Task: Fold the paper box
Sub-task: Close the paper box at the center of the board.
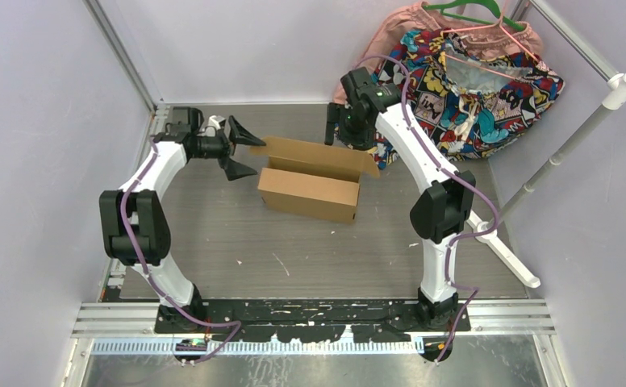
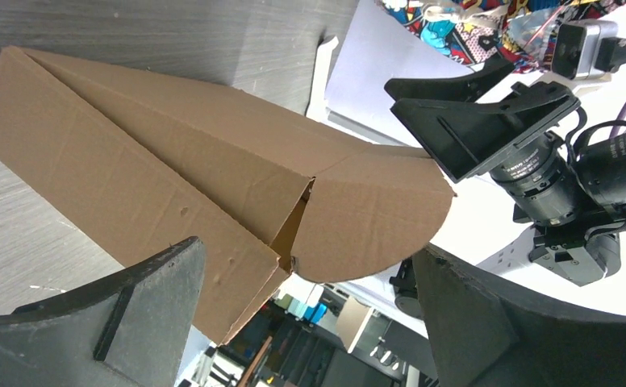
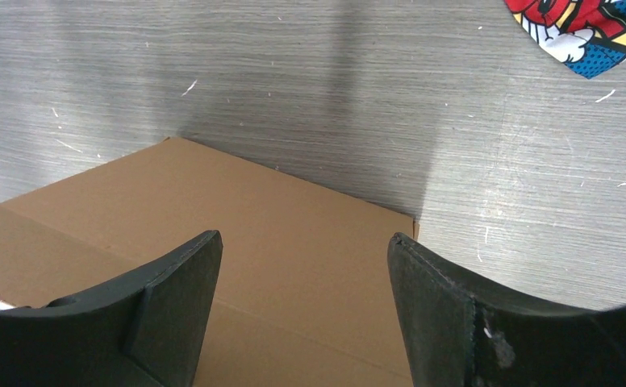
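Observation:
The paper box (image 1: 310, 184) is brown cardboard, partly folded, lying mid-table with its lid flap (image 1: 318, 155) spread toward the back. My left gripper (image 1: 241, 151) hovers just left of the box with its jaws wide apart and nothing between them. In the left wrist view the box (image 2: 156, 153) and its rounded flap (image 2: 374, 218) lie ahead of the open left gripper (image 2: 306, 250). My right gripper (image 1: 342, 129) hangs over the lid flap's back right corner. In the right wrist view the right gripper (image 3: 303, 238) is open above the flat cardboard (image 3: 213, 185) and holds nothing.
A comic-print cloth (image 1: 471, 89) on a green hanger (image 1: 463, 12) lies at the back right, its corner (image 3: 592, 32) near the right gripper. A white pole stand (image 1: 568, 145) leans along the right side. Walls enclose the table on the left and at the back.

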You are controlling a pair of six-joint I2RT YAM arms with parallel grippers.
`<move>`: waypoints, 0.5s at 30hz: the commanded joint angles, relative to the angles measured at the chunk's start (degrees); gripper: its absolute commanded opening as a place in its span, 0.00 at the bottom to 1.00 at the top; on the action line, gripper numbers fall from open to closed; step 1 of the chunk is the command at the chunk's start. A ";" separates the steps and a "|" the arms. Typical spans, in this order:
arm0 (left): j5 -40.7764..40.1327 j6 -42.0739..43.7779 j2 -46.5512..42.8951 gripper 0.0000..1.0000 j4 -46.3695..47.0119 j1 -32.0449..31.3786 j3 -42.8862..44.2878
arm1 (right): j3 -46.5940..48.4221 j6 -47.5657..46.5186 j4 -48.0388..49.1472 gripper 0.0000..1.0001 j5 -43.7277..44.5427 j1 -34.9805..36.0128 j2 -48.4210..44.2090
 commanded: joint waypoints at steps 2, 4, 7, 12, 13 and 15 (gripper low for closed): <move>0.61 -0.25 -3.98 1.00 2.54 3.99 2.49 | 3.51 -0.49 0.13 0.80 -0.61 -0.46 -0.57; -0.20 0.10 -4.84 1.00 2.52 5.22 2.55 | 3.80 -0.40 0.05 0.81 -0.81 -0.73 -0.23; -2.98 2.59 -7.36 1.00 0.99 6.31 3.00 | 4.50 -0.26 -0.10 0.80 -1.21 -0.86 0.27; -11.95 12.14 -14.83 1.00 -10.77 6.15 5.71 | 5.90 -0.23 -0.27 0.80 -2.52 -0.84 1.23; -14.11 14.14 -16.68 1.00 -13.26 5.65 6.06 | 6.24 -0.15 -0.49 0.81 -2.82 -0.82 1.63; -20.68 18.32 -20.29 1.00 -18.78 4.19 6.45 | 6.74 -0.07 -0.66 0.80 -3.16 -0.85 2.14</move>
